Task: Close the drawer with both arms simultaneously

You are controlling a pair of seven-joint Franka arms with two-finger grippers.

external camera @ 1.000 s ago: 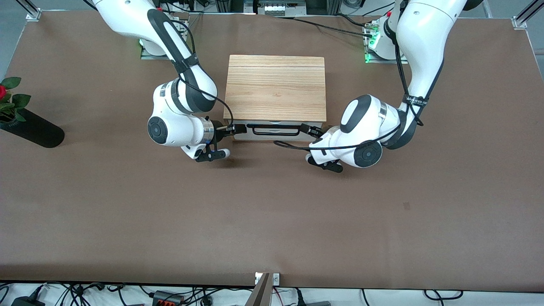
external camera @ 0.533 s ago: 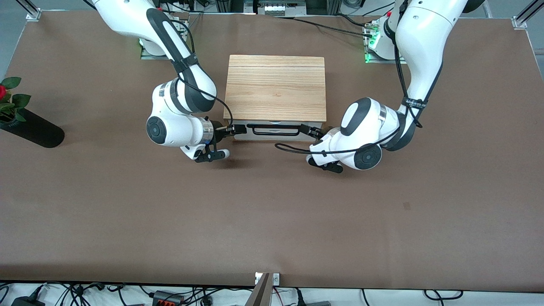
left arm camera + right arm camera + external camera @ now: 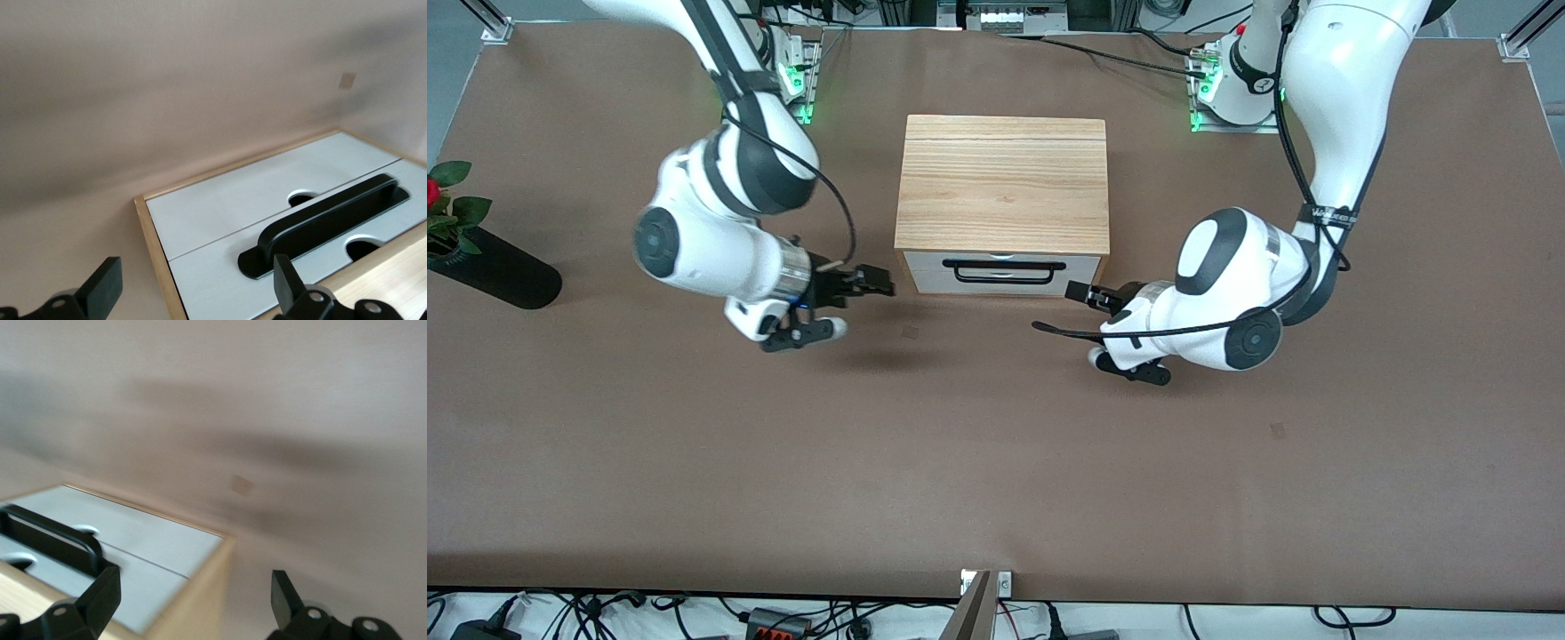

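The drawer (image 3: 996, 283) sits pushed into its casing, its white front flush and its black bar handle (image 3: 1009, 271) facing the front camera. My left gripper (image 3: 1079, 291) is open and empty, just off the drawer front's corner at the left arm's end, not touching it. My right gripper (image 3: 879, 282) is open and empty, a short way off the corner at the right arm's end. The left wrist view shows the white front (image 3: 220, 207) and the handle (image 3: 327, 223) past my left gripper (image 3: 193, 288). The right wrist view shows the front (image 3: 147, 543) past my right gripper (image 3: 192, 595).
The light-wood casing (image 3: 1005, 182) stands mid-table between the arms. A black vase with a red rose (image 3: 489, 267) lies at the right arm's end of the table. Brown table surface (image 3: 996, 444) stretches toward the front camera.
Both grippers have drawn away from the drawer front that they touched. The right arm has swung farther toward its end of the table; the left has backed off a little.
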